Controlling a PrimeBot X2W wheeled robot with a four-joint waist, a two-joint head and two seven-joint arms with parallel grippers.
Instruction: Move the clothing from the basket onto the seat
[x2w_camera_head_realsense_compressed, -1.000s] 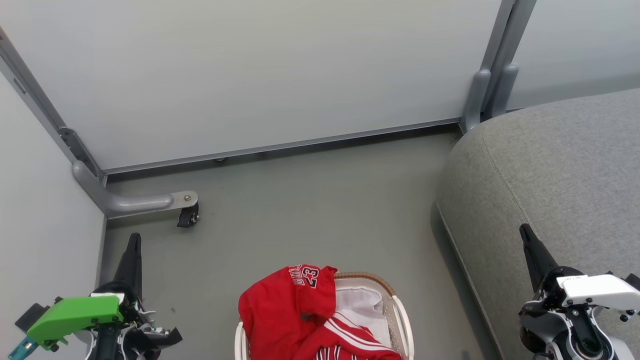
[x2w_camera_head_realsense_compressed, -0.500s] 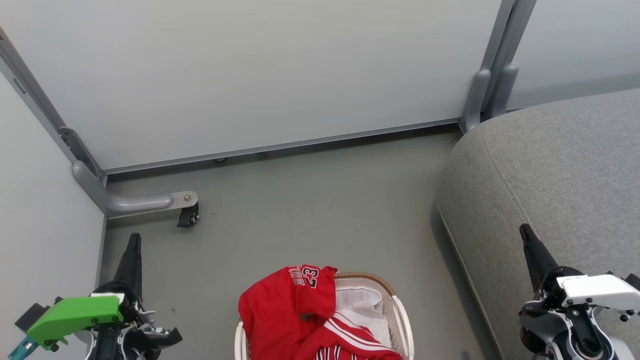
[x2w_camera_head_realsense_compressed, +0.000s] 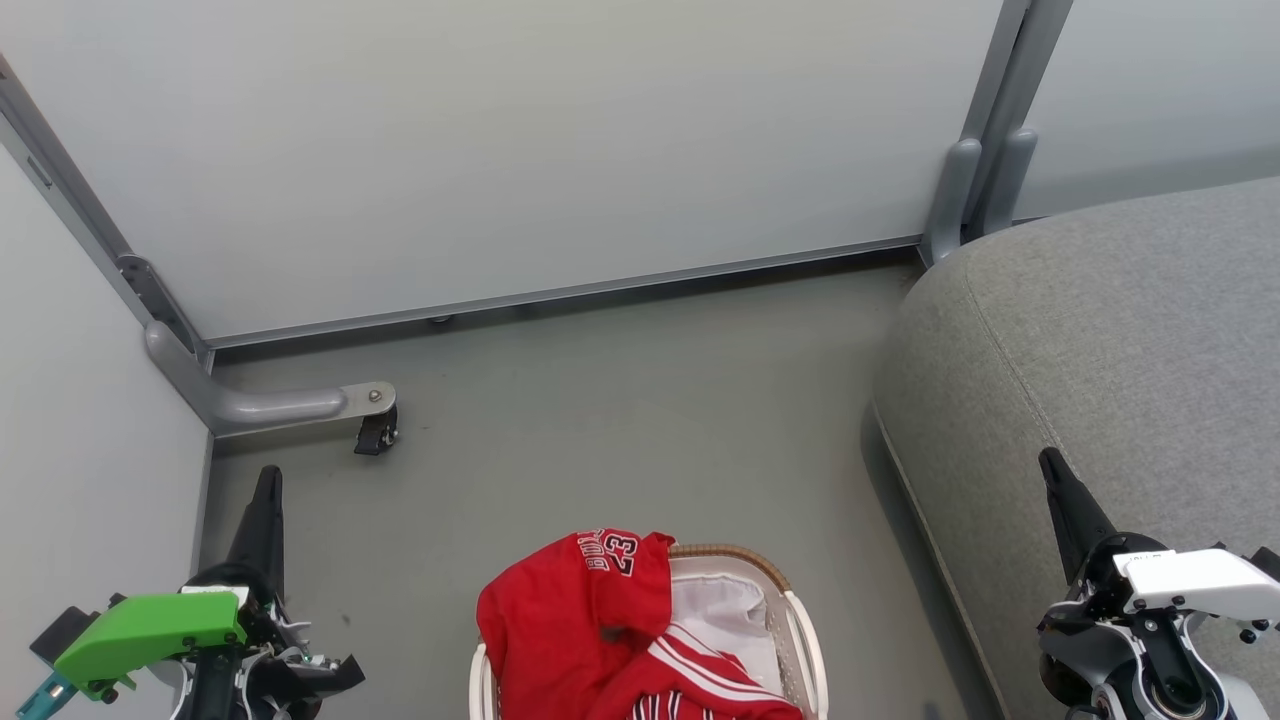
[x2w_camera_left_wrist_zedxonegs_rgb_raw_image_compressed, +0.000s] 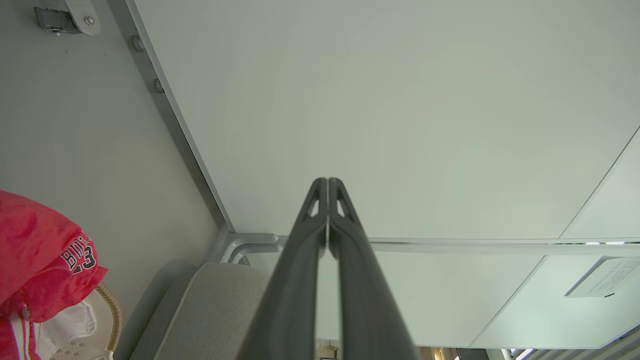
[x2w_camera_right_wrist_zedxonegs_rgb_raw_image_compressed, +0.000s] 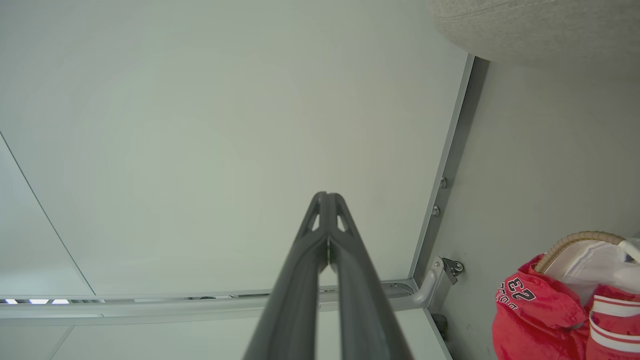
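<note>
Two red garments make up the clothing (x2w_camera_head_realsense_compressed: 540, 645), heaped in the basket (x2w_camera_head_realsense_compressed: 808, 640) nearest me. The "23" jersey (x2w_camera_head_realsense_compressed: 590, 585) hangs over the basket's left rim, the striped piece (x2w_camera_head_realsense_compressed: 700, 675) lies beside it, and white liner (x2w_camera_head_realsense_compressed: 725, 610) shows at its right side.

My left pincer (x2w_camera_head_realsense_compressed: 267, 475) hovers left of the basket and my right pincer (x2w_camera_head_realsense_compressed: 1048, 458) right of it. Both have their fingers pressed together, hold nothing and are well apart from the cloth.

I judge the fabric light, limp and slick, so it will sag and trail. A pinch on the jersey's bunched fold over the rim seems best, clear of the liner.

Right of the basket rises the seat (x2w_camera_head_realsense_compressed: 1100, 330). Beyond the basket lie the floor (x2w_camera_head_realsense_compressed: 600, 400) and then the wall panel (x2w_camera_head_realsense_compressed: 500, 150).
</note>
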